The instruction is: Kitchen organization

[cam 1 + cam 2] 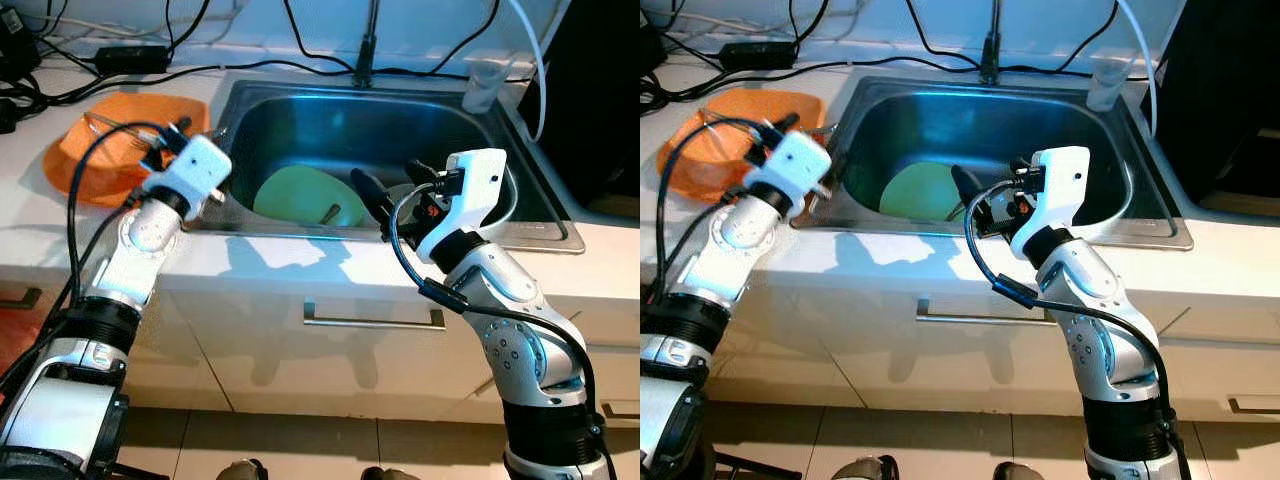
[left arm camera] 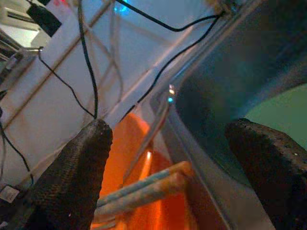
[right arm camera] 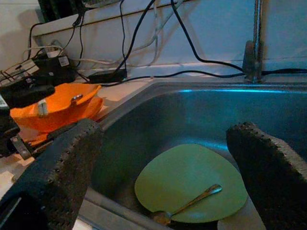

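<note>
Over the sink (image 1: pixel 520 215), the right end effector (image 1: pixel 372 200) hangs spread above the green plate (image 3: pixel 189 182) and spoon (image 3: pixel 192 199), seemingly lining up a pick, while the left end effector (image 1: pixel 180 135), also spread, hovers at the sink's rim beside the orange bowls (image 1: pixel 95 165) on the worktop (image 1: pixel 300 265)

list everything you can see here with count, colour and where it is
stainless steel sink: 1, silver, set in the white counter
round green plate: 1, green, flat on the sink floor
metal spoon: 1, silver, lying on the green plate
orange plastic bowls: 2, orange, on the counter left of the sink
striped chopsticks: 2, pale, resting in the orange bowls
faucet: 1, dark metal, behind the sink
clear cup: 1, transparent, at the sink's back right corner
black cables: several, black, along the back of the counter
drawer handles: 3, silver, below the counter
left gripper: 1, black, open, over the bowls' edge by the sink
right gripper: 1, black, open, above the sink's front rim
</note>
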You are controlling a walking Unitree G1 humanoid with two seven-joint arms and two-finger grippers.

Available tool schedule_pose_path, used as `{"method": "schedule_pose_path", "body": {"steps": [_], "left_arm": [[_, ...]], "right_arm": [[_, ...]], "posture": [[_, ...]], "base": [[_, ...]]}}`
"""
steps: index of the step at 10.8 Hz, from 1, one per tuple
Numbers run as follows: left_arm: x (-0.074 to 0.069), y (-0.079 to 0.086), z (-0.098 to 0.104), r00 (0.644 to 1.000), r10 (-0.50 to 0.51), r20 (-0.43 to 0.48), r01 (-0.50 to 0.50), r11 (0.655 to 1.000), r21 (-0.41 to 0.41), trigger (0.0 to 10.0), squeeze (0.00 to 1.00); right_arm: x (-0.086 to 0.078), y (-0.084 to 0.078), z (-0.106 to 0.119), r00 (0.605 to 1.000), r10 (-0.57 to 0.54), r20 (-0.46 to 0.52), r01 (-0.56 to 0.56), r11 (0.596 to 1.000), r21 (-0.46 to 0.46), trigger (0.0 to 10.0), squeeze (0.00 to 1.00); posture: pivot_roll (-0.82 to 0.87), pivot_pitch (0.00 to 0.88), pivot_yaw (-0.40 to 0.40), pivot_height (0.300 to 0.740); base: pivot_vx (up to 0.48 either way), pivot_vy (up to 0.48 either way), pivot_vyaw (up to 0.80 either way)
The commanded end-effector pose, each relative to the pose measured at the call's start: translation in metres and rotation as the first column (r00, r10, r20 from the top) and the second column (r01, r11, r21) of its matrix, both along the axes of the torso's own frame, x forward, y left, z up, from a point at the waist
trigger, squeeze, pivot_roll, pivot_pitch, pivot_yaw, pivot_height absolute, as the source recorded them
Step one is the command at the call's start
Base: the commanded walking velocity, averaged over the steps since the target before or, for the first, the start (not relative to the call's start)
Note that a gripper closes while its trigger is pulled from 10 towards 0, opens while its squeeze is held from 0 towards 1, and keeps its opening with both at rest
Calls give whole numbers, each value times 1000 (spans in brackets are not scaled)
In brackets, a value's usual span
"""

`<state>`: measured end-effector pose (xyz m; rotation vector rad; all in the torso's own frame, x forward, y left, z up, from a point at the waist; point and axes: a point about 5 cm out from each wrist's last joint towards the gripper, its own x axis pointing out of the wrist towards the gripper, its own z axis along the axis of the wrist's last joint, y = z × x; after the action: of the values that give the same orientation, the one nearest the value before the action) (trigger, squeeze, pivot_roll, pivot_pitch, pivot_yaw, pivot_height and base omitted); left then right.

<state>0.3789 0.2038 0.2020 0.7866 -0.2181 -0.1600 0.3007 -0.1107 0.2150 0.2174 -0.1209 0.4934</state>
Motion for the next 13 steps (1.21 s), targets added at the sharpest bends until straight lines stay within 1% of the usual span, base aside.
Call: {"method": "schedule_pose_path", "body": {"steps": [1,3,4,5,7,13], "left_arm": [[0,0,-1,1000,-14,-12,14,1000,19,10000,0],[2,0,-3,1000,-17,-26,17,1000,11,10000,0],[2,2,-1,1000,-14,-16,14,1000,-5,4510,0],[3,5,-1,1000,-6,-14,6,1000,-10,0,0],[4,10,1,1000,8,-10,-8,1000,-14,0,0],[4,6,5,1000,-11,25,11,1000,-8,0,0]], "right_arm": [[-1,-3,5,1000,-16,24,16,1000,-2,10000,396],[-1,-2,4,1000,-12,17,12,1000,-6,10000,396],[-1,-2,4,1000,-12,16,12,1000,-7,10000,392],[-1,-2,4,1000,-13,16,13,1000,-7,10000,392],[-1,-3,4,1000,-18,17,18,1000,-7,10000,392],[0,-3,4,1000,-23,20,23,1000,-8,10000,388]], "posture": [[-85,100,-8,740],[-86,101,-8,740],[-88,101,-7,740],[-89,101,-7,740],[-89,100,-8,740],[-89,99,-11,740]], "base": [[0,0,0],[0,0,0],[0,0,0],[0,0,0],[0,0,0],[0,0,0]]}}
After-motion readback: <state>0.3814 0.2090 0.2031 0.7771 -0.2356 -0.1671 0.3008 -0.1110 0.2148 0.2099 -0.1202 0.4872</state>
